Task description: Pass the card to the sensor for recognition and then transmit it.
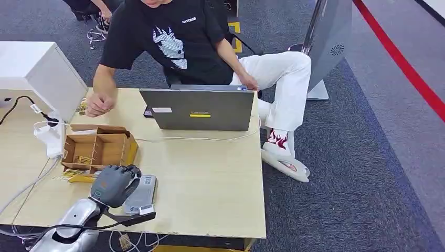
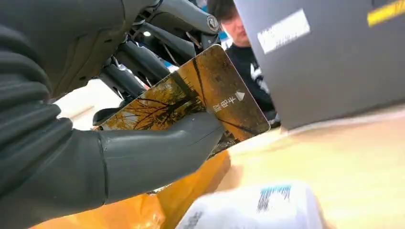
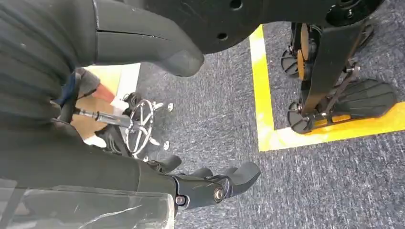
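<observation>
Left hand [image 1: 113,184] grips the card [image 2: 210,98] between thumb and fingers [image 2: 138,57], held just above the grey sensor [image 1: 140,194] at the bench [image 1: 210,178] near edge. Right hand [image 3: 205,183] hangs over the carpet, fingers apart, holding nothing. Beyond: cardboard box [image 1: 99,147], then laptop [image 1: 199,109], then a seated person [image 1: 178,42].

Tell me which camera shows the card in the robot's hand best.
The left wrist view: the card sits close up, its orange tree picture and print plain, pinched by the left hand. In the head view that hand covers it.
</observation>
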{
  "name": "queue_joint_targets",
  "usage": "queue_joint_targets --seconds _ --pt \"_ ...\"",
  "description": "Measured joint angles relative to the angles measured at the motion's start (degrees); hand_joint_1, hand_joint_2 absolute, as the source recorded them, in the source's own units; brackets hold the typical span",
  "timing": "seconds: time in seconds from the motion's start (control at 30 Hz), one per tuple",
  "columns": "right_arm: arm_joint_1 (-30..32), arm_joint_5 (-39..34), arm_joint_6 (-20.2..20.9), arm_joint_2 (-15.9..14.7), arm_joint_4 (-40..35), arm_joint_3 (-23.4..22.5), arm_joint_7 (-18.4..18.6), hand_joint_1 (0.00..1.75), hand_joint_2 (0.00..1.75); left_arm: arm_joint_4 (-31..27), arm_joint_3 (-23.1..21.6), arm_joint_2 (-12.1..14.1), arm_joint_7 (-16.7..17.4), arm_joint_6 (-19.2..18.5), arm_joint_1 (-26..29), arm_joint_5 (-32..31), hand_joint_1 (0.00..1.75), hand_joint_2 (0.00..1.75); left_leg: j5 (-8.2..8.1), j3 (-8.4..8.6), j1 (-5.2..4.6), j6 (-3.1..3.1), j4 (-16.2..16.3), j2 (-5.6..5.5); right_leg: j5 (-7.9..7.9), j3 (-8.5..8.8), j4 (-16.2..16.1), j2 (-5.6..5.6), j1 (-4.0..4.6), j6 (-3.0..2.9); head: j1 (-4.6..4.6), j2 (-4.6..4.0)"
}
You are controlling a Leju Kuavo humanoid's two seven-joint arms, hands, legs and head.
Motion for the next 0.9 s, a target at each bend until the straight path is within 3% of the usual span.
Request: queue_joint_targets --seconds 0.33,0.57,0.73,0.9 --pt "-0.01 1.0 0.0 0.02 0.0 -0.79 -0.07 0.0 1.75 -1.94 1.68 -1.05 -0.9 2.53 -0.02 0.09 1.75 1.75 0.0 0.0 -0.01 0.0 0.0 0.0 0.0 0.0 0.0 0.0 0.0 0.0 0.0 0.0" --pt "-0.02 2.62 0.0 0.09 0.0 -1.46 -0.07 0.0 1.75 -3.06 4.21 -2.14 -2.72 8.54 -0.06 2.5 1.75 1.75 0.0 0.0 0.0 0.0 0.0 0.0 0.0 0.0 0.0 0.0 0.0 0.0 0.0 0.02" --pt "-0.05 4.42 0.18 0.09 0.0 -1.55 -0.07 0.0 1.75 -4.02 9.12 -1.4 -5.07 8.43 -3.05 9.51 1.75 1.75 0.03 -0.01 0.06 -0.03 0.0 0.0 0.02 -0.01 0.01 -0.01 0.02 -0.01 -0.02 0.0" --pt "-0.19 5.88 0.9 0.09 0.0 -1.55 -0.07 0.0 1.75 0.62 17.12 1.14 -8.83 6.58 -10.6 13.64 1.75 1.75 0.1 0.01 0.08 -0.09 -0.01 0.01 0.06 0.0 0.04 0.0 0.06 -0.05 -0.02 0.02"
